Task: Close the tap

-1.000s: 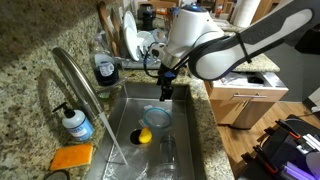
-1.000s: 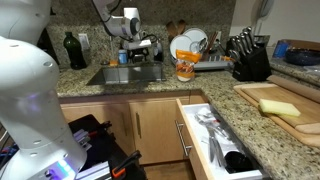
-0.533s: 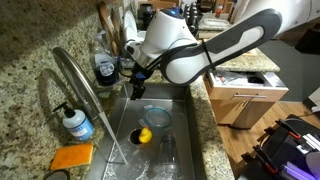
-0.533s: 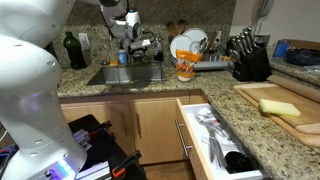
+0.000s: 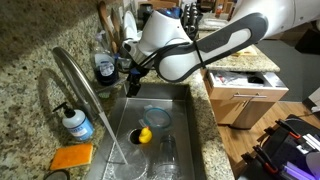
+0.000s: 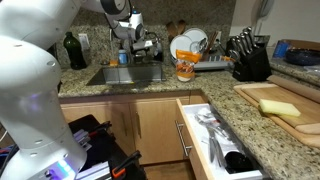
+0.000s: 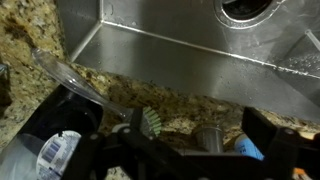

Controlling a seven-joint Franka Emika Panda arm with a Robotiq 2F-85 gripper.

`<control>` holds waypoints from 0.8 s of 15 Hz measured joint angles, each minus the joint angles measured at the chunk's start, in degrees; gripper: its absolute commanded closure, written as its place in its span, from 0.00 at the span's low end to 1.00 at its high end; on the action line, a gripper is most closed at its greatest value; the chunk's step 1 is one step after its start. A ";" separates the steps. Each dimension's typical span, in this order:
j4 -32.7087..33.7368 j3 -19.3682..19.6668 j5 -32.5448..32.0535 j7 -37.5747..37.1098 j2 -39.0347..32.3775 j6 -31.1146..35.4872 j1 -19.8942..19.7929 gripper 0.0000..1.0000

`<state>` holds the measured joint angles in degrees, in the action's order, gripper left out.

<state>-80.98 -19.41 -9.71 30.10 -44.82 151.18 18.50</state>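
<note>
The tap [image 5: 74, 78] is a tall brushed-steel gooseneck at the near left of the sink [image 5: 170, 150]. A thin stream of water [image 5: 113, 143] falls from its spout into the basin. My gripper [image 5: 130, 84] hangs open and empty over the far left corner of the sink, beyond the spout and apart from it. It also shows in an exterior view above the counter behind the sink [image 6: 125, 45]. In the wrist view the dark fingers [image 7: 272, 135] stand wide apart over the granite rim. A short steel cylinder [image 7: 208, 138] stands between them.
A blue-labelled soap pump [image 5: 76, 123] and an orange sponge [image 5: 72, 157] sit by the tap's base. A dark bottle [image 5: 104, 68] and a dish rack [image 5: 140, 45] stand behind the gripper. A blue bowl [image 5: 157, 117] and a yellow object [image 5: 145, 135] lie in the sink. A drawer [image 6: 215, 135] stands open.
My gripper has moved from above the middle of the sink to its far left corner, nearer the dark bottle. Water still runs.
</note>
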 measured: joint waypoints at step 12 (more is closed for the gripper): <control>32.03 -3.01 1.26 6.55 -21.40 -8.44 3.48 0.00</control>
<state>-48.95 -22.42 -8.45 36.65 -66.22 142.74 21.98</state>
